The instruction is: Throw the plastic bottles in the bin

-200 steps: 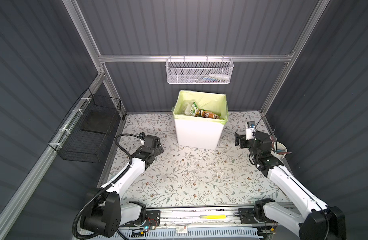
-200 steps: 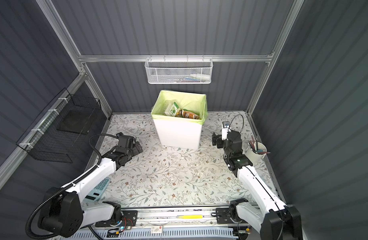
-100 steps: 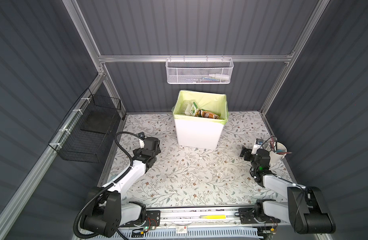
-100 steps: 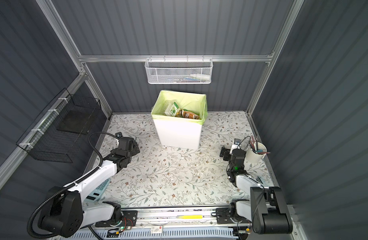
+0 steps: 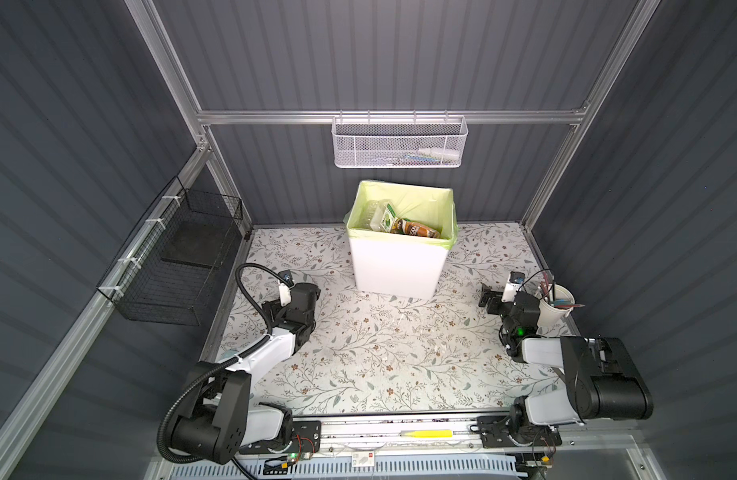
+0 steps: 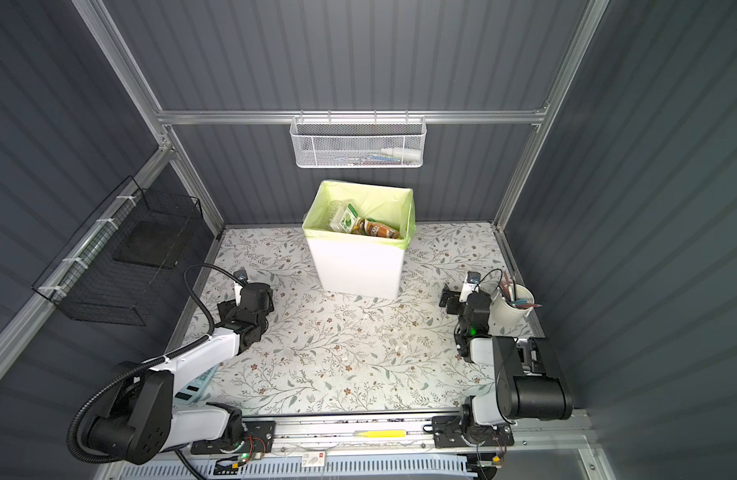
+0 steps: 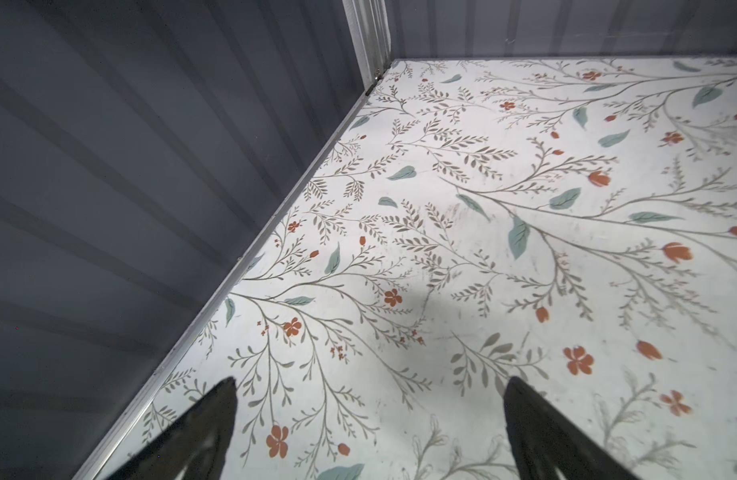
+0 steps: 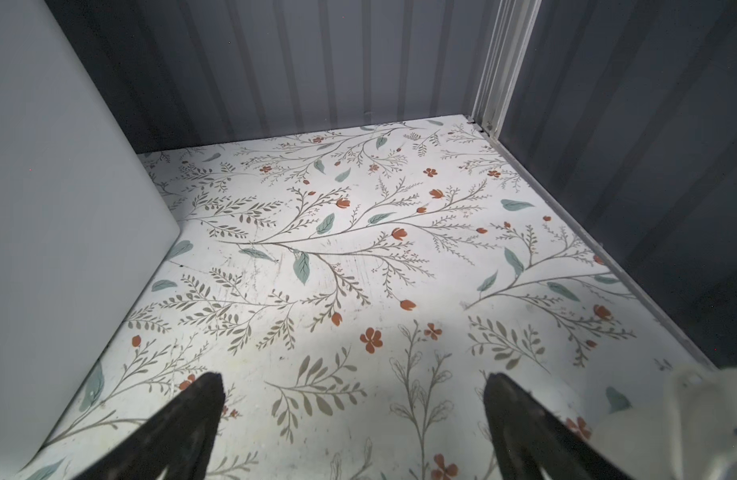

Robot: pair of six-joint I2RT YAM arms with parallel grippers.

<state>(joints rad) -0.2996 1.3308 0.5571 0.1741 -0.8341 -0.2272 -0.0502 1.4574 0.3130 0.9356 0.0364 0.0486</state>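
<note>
Left jaws stand wide apart, gripping nothing, low over the floral surface (image 7: 483, 249) near its left edge; right jaws gape just as wide and empty, near the right edge, between the bin (image 5: 396, 266) and the white cup of pens (image 5: 556, 309); plastic bottles (image 5: 419, 228) lie inside the bin, which stands at the far middle of the surface; a white mesh basket (image 5: 398, 141) hangs above it.

Soft, bright light on the floral table (image 5: 379, 353), dim walls (image 5: 400, 62), wrist-view edges blurred.

Overhead stereo pair, bin (image 5: 396, 270) central
</note>
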